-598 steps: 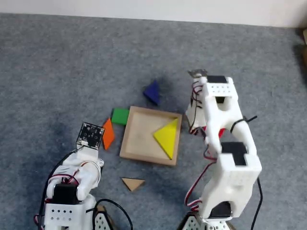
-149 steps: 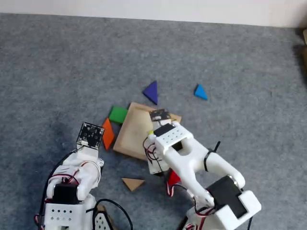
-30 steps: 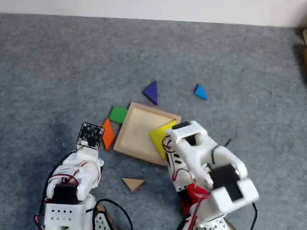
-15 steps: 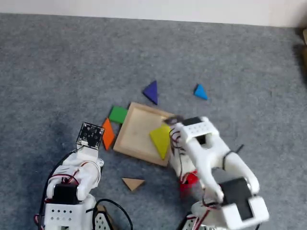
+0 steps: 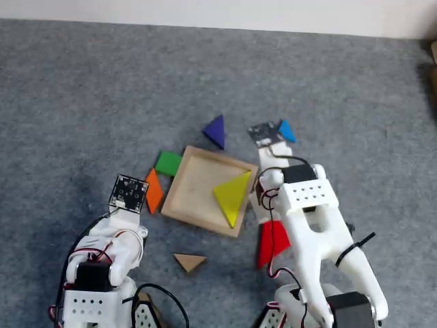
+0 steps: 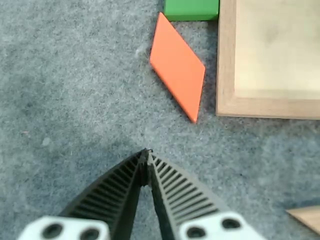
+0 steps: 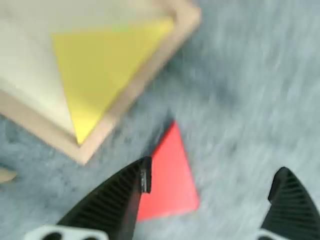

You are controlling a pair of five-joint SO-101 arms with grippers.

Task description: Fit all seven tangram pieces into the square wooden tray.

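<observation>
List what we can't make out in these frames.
- red triangle: high view, the right arm overlaps one side.
- light blue triangle: high view, partly behind that arm's camera board.
- wooden triangle: left wrist view, cut by the frame edge.
- green square: left wrist view, cut by the frame edge.

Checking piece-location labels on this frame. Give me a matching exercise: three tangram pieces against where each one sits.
Pieces:
1. yellow triangle
2. orange parallelogram
3. red triangle

Places:
A. on the carpet, by the right gripper
B. on the carpet, beside the green square
C. inside the wooden tray

Pairs: 1-C, 2-B, 3-A
</observation>
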